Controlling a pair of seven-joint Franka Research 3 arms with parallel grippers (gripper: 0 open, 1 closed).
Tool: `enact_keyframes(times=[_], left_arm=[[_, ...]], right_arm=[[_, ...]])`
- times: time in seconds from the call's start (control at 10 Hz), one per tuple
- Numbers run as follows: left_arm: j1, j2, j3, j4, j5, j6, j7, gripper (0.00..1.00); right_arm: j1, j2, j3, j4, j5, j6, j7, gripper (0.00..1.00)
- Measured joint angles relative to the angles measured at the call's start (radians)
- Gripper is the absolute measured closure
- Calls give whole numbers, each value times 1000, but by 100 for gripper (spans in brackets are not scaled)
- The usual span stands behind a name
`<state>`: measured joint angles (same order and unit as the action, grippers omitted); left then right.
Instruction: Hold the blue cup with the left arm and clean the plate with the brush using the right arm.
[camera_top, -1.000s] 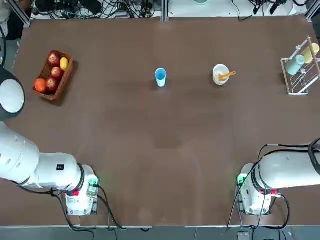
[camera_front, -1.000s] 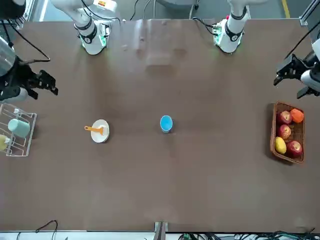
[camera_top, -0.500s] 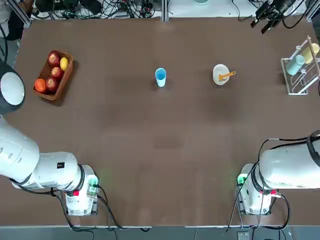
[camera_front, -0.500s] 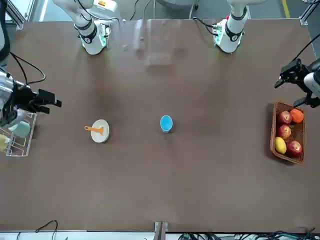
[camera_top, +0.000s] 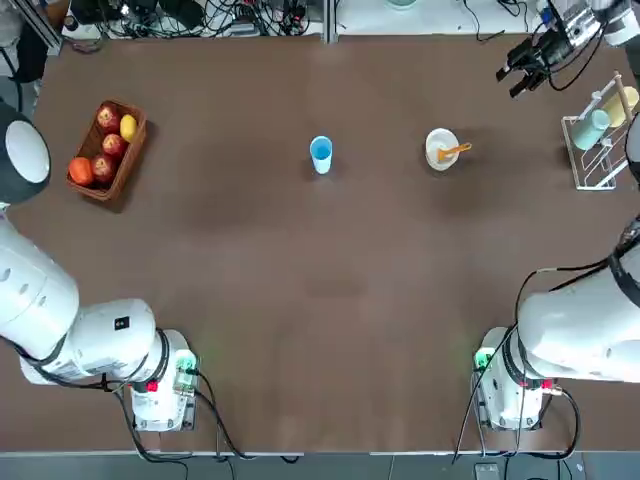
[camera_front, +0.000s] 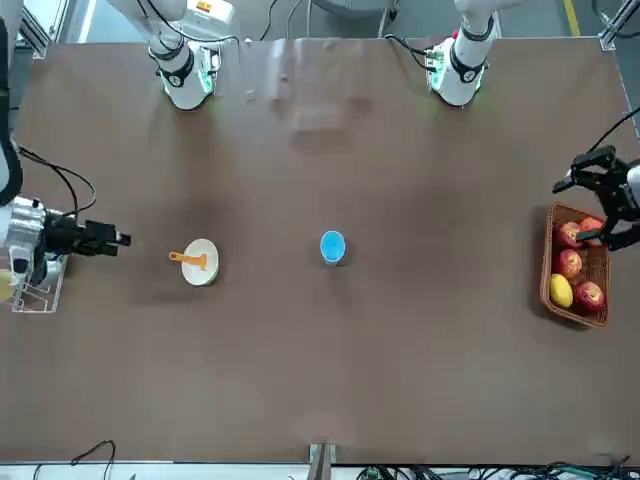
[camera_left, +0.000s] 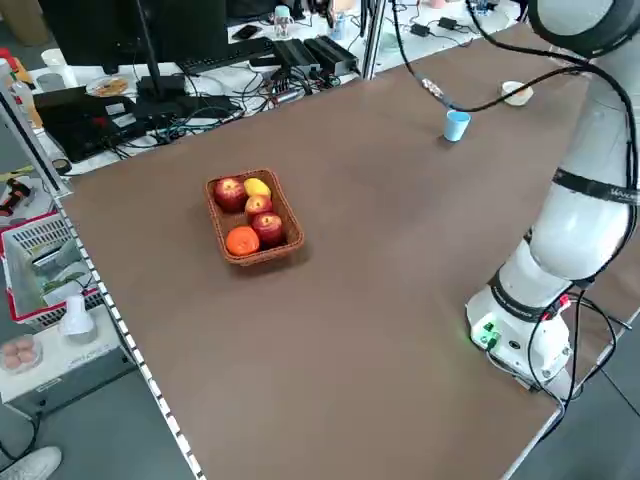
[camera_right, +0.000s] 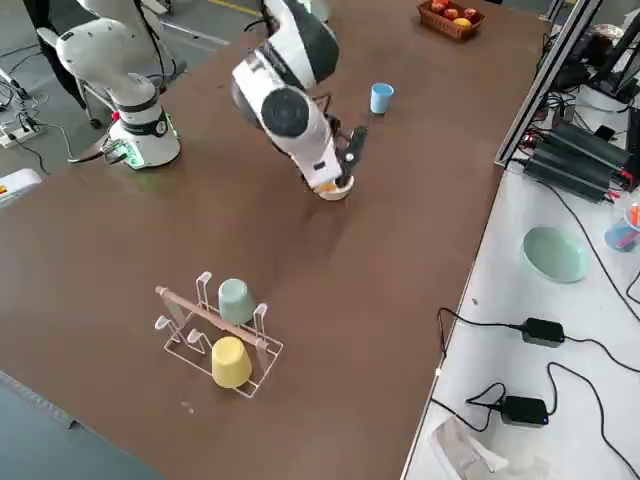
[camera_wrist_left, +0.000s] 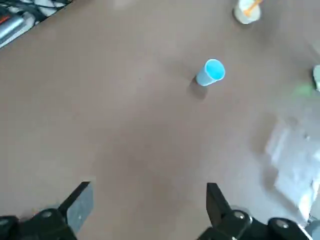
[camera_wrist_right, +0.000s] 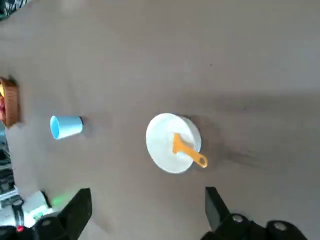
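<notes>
Judging from how things lie, I have nothing done yet: the small light-blue plastic cup (camera_top: 320, 153) stands alone mid-tabletop (camera_top: 330, 300), and the short orange-handled brush (camera_top: 454, 151) lies across the small round white plate (camera_top: 439, 148) just to its right. My right hand (camera_top: 523, 68) hovers beyond the plate, fingers spread wide and empty. My left hand (camera_front: 598, 190) is also wide and empty, over the wicker fruit basket (camera_top: 106, 150), well apart from the cup, so both grasps and the scrubbing remain.

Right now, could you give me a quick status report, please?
Left gripper and right gripper open, both high, empty. Blue cup upright, untouched. Brush resting across the plate. Nothing blocking.
</notes>
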<state>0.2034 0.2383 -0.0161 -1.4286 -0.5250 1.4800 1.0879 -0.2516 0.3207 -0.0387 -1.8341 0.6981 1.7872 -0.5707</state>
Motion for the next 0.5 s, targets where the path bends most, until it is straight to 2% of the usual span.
enact_keyframes(times=[0.3,0.5], left_arm=[[17,99,0,-43,-145,-9,311,0],[26,170,1,-146,-278,-9,508,0]], right_arm=[[-25,131,3,-76,199,95,-118,0],[-25,190,14,-122,241,166,-205,0]])
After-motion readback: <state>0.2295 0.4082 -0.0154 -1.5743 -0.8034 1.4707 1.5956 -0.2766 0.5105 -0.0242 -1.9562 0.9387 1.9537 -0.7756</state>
